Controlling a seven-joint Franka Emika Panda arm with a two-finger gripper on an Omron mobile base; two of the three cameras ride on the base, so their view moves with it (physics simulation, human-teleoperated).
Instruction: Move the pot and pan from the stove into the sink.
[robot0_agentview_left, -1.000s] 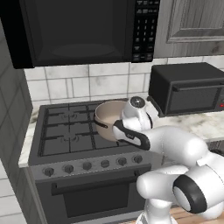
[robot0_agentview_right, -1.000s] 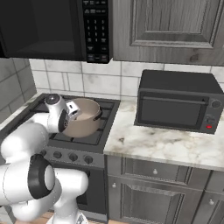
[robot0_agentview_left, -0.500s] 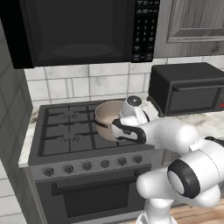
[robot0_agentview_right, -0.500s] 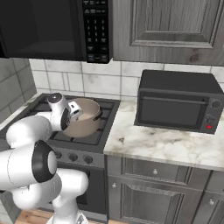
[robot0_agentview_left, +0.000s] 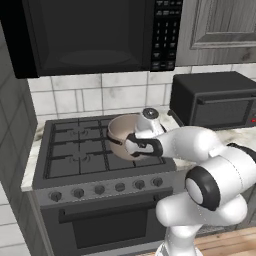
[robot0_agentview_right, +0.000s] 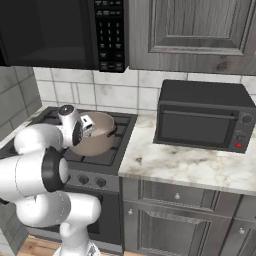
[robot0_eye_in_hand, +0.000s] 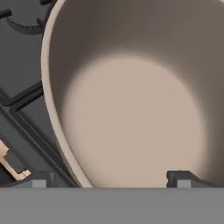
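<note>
My claw (robot0_eye_in_hand: 109, 178) hangs spread wide over the pot (robot0_eye_in_hand: 135, 109), one fingertip (robot0_eye_in_hand: 178, 177) inside its rim, the other outside over the stove (robot0_eye_in_hand: 26, 113); it grips nothing. The pot sits just beneath me on the stove's right-hand grates.

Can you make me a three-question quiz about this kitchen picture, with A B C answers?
1. Where is the pot?
A. in a sink
B. on the stove
C. on the toaster oven

2. What colour is the pot inside?
A. pale beige
B. bright red
C. blue

3. How do the gripper fingers stand at the pot?
A. far above it
B. one inside the rim, one outside
C. both on a stove knob

Answers: 1 B, the base views show it on the grates. 2 A, the hand view shows a pale beige inside. 3 B, the hand view shows the wall running between the fingertips.
</note>
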